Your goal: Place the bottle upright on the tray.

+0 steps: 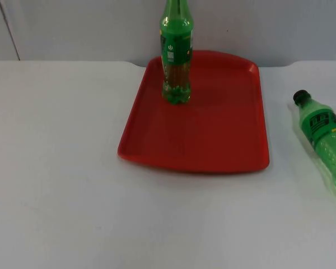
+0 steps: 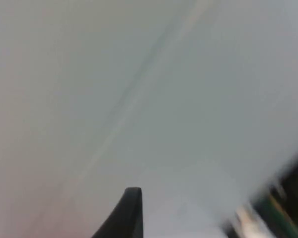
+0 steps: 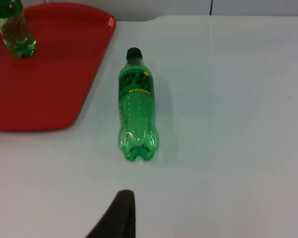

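Note:
A red tray [image 1: 218,134] lies on the white table toward the back. One green bottle [image 1: 176,56] stands upright on the tray's far left part. A second green bottle [image 1: 326,140] with a black cap lies on its side on the table right of the tray, cap toward the wall. In the right wrist view this lying bottle [image 3: 136,106] points its base at my right gripper [image 3: 120,218], which is a short way back from it and not touching. The tray [image 3: 54,74] and the standing bottle [image 3: 14,29] are to the left of it. My left gripper [image 2: 130,213] is over a bare, blurred pale surface.
The grey partition wall [image 1: 73,28] closes the table at the back. White table top [image 1: 73,185] stretches left of and in front of the tray.

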